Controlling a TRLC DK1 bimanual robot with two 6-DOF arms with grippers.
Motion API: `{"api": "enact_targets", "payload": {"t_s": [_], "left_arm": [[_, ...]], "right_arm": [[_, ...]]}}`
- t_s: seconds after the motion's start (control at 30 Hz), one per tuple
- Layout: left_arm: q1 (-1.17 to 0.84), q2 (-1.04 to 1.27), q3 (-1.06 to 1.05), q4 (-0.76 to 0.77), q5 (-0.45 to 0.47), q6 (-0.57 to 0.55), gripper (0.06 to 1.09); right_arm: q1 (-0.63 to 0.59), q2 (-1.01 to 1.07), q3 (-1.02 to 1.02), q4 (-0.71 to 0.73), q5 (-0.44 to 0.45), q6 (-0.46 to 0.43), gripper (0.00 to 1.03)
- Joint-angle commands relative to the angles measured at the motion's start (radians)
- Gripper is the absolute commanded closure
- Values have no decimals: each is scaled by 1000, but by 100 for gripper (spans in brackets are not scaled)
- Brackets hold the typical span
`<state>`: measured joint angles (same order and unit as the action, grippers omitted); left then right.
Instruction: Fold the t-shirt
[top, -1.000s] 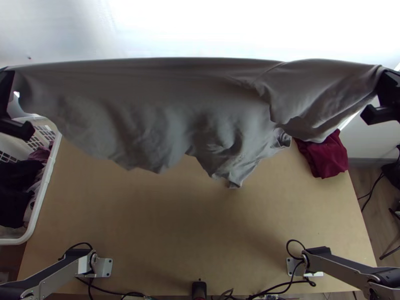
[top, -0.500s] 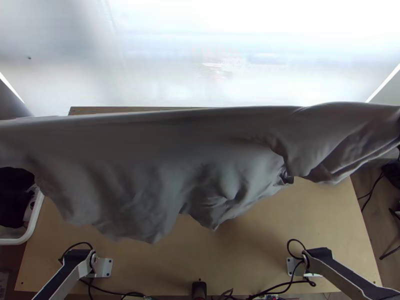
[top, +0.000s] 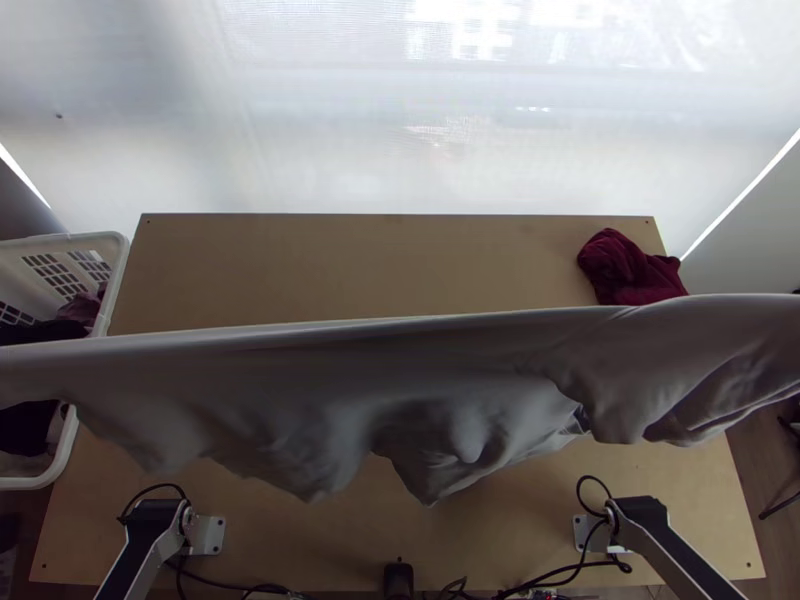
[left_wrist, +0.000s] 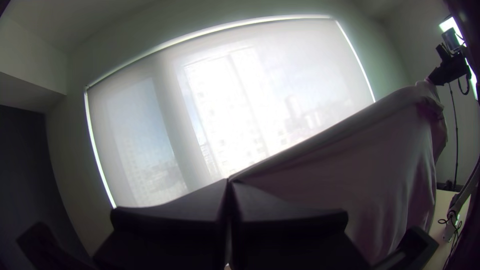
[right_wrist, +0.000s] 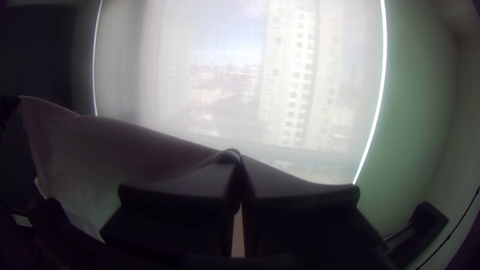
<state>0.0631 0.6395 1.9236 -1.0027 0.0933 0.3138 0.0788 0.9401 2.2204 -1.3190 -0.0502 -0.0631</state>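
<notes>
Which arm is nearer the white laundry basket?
Left. The left arm stands on the same side of the table as the basket; the right arm stands on the opposite side.

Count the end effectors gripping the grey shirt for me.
2. The left end effector pinches one end of the shirt's upper edge, and the right end effector pinches the other, cloth hanging between them.

Matt grey cloth T-shirt (top: 300, 385); smooth wooden table (top: 350, 265); white plastic basket (top: 116, 280).
</notes>
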Motion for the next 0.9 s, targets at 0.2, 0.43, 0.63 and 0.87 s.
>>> {"api": "enact_targets", "payload": {"t_s": [0.2,0.43,0.63,0.87], "left_arm": [[-2,-130,-318,207,-1,15,105],[1,-164,-344,308,-3,16,105],[3,-164,-298,220,-3,-22,105],[4,-195,-298,78,-1,-59,105]], "right_arm": [[-48,22,59,0,53,-67,100],[-88,8,71,26,55,-83,100],[-93,9,81,-25,46,-53,100],[-100,-3,76,-121,26,-29,100]]}}
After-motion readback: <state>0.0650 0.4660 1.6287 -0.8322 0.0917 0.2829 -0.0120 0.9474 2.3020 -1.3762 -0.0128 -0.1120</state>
